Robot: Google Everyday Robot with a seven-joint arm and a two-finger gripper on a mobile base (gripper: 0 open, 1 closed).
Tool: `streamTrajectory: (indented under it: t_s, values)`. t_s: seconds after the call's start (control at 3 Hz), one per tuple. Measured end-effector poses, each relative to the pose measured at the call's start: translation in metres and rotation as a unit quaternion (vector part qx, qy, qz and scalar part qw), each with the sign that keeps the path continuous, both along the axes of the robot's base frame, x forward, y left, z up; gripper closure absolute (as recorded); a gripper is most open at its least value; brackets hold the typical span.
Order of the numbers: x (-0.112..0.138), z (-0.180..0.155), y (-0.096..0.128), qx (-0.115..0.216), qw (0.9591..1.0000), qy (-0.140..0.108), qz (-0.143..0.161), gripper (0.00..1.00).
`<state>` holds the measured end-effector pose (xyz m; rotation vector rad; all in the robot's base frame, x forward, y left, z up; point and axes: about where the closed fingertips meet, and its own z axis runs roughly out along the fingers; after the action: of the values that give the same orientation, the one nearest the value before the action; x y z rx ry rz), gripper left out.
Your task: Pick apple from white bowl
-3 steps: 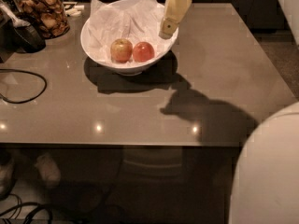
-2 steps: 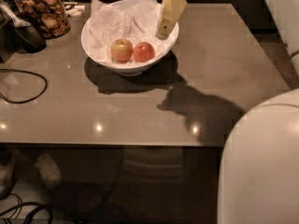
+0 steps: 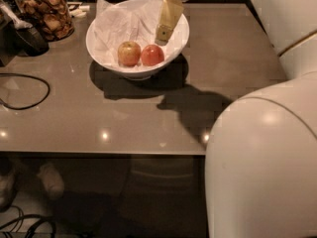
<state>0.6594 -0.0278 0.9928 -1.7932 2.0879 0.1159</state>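
The white bowl [image 3: 99, 48] lined with crumpled white paper stands at the back of the grey table. Inside it lie two apples side by side: the evenly red apple [image 3: 152, 55] on the right and a paler yellow-and-red apple [image 3: 129, 53] on the left. My gripper [image 3: 165, 31] hangs over the bowl's right side, its pale yellow fingers pointing down just above and to the right of the red apple, not touching it.
A glass jar of snacks [image 3: 47, 11] and dark objects [image 3: 25, 36] stand at the back left. A black cable [image 3: 29, 90] loops on the table's left. My white arm [image 3: 262, 167] fills the right foreground. The table's front edge [image 3: 99, 152] runs across the middle.
The gripper has moved left and down, from the bowl's right rim to over the bowl's inside near the red apple. The arm bulks larger in the right foreground.
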Motion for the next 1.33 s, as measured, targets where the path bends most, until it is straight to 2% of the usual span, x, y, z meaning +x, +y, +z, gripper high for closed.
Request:
streamTrajectory:
  t_s: [0.67,1.0,1.33]
  values:
    - [0.015,-0.021,0.012,-0.012,0.9998,0.014,0.005,0.22]
    - [0.020,-0.034,0.014,-0.016,0.9995,0.025,0.003,0.18]
    - [0.024,-0.041,0.014,-0.018,0.9993,0.032,0.002,0.18]
